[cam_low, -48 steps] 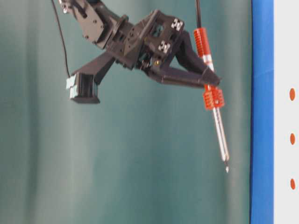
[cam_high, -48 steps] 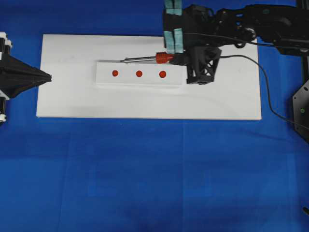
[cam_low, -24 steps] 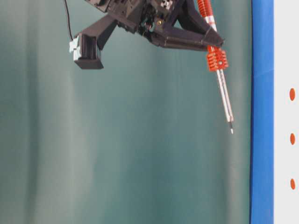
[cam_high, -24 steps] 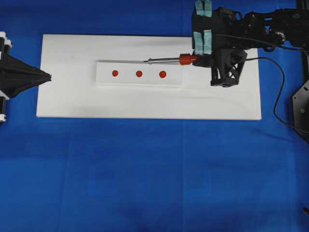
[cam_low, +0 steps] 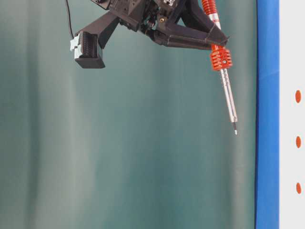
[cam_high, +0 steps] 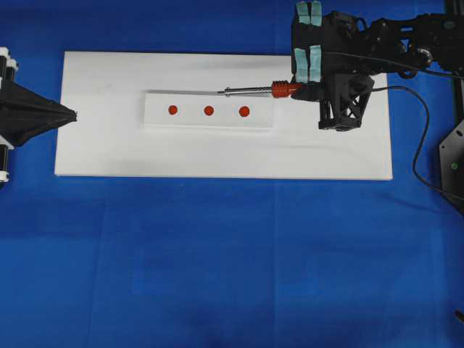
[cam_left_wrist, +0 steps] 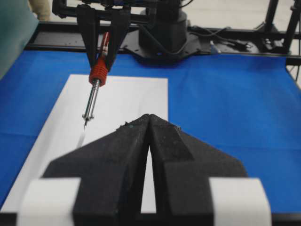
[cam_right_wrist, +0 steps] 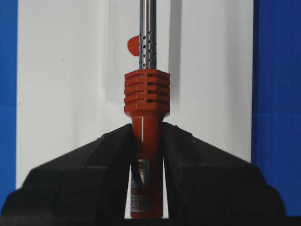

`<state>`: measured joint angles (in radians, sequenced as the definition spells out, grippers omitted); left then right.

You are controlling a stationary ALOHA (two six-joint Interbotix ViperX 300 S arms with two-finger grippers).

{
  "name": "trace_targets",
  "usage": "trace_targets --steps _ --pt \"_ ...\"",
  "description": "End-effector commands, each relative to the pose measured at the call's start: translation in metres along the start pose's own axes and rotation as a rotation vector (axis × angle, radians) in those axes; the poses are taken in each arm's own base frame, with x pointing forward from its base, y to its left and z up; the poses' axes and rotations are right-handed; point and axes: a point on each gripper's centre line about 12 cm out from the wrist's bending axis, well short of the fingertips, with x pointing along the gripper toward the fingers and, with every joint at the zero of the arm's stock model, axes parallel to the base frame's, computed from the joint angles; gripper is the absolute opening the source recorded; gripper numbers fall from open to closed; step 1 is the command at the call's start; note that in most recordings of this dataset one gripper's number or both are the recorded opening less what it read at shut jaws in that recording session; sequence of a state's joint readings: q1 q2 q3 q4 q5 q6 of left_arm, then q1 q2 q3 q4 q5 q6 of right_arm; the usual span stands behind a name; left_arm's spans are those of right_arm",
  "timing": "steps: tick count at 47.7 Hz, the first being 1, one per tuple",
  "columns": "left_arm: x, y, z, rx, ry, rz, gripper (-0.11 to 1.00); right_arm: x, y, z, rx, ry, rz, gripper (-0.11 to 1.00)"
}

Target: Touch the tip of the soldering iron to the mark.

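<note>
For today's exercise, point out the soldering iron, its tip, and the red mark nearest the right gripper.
soldering iron (cam_high: 279, 89): overhead view, on the ribbed red collar.
tip (cam_low: 235, 131): table-level view, on the dark pointed end.
red mark (cam_high: 244, 111): overhead view, on the dot's centre.

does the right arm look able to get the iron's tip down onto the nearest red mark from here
Probably yes. The right gripper is shut on the soldering iron, its tip hangs in the air above the strip, and nothing lies between it and the nearest mark.

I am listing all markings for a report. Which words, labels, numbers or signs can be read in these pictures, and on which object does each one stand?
No text can be read in any view.
White label with red print on the soldering iron handle, held in the right tool: too small and blurred to read.
</note>
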<state>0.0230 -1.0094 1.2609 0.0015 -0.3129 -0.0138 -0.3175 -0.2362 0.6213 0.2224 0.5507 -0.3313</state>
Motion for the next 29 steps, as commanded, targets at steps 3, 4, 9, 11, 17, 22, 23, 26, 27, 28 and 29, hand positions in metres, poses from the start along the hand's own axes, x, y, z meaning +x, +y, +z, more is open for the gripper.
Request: trace_targets --steps 3,4,9,11,17,22,23,26,27,28,29 --pt "0.0019 0.0002 0.0033 0.000 -0.011 0.001 0.00 -0.0092 -0.0014 0.0079 -0.001 -0.040 -0.010 0.06" --pt "0.0021 0.0003 0.0030 -0.001 -0.009 0.001 0.00 -0.0092 -0.0014 0.0079 -0.001 -0.040 -0.010 0.06" --pt "0.0022 0.0002 0.0036 -0.001 -0.011 0.001 0.00 -0.0094 -0.0014 0.0085 -0.001 -0.042 -0.010 0.06" --pt "0.0021 0.0003 0.0030 0.000 -0.009 0.001 0.00 -0.0089 -0.0015 0.0083 -0.001 -0.040 -0.010 0.06" --pt "0.0019 0.0002 0.0033 0.000 -0.011 0.001 0.00 -0.0089 -0.0015 0.0083 -0.001 -0.040 -0.010 0.06" --pt "0.0022 0.0002 0.0036 -0.001 -0.011 0.001 0.00 -0.0084 -0.0015 0.0081 -0.001 -0.039 -0.010 0.06" --pt "0.0022 0.0002 0.0038 0.000 -0.012 0.001 0.00 -0.0086 -0.0015 0.0087 -0.001 -0.040 -0.010 0.06" --pt "0.0020 0.0002 0.0041 0.000 -0.014 0.001 0.00 -0.0071 -0.0017 0.0083 -0.001 -0.037 -0.010 0.06" --pt "0.0020 0.0002 0.0041 -0.001 -0.014 0.001 0.00 -0.0066 -0.0017 0.0081 -0.001 -0.036 -0.009 0.06" --pt "0.0022 0.0002 0.0038 0.000 -0.012 0.001 0.00 -0.0051 -0.0020 0.0079 0.000 -0.034 -0.010 0.06" --pt "0.0020 0.0002 0.0041 0.000 -0.014 0.001 0.00 -0.0041 -0.0021 0.0077 0.000 -0.032 -0.010 0.06"
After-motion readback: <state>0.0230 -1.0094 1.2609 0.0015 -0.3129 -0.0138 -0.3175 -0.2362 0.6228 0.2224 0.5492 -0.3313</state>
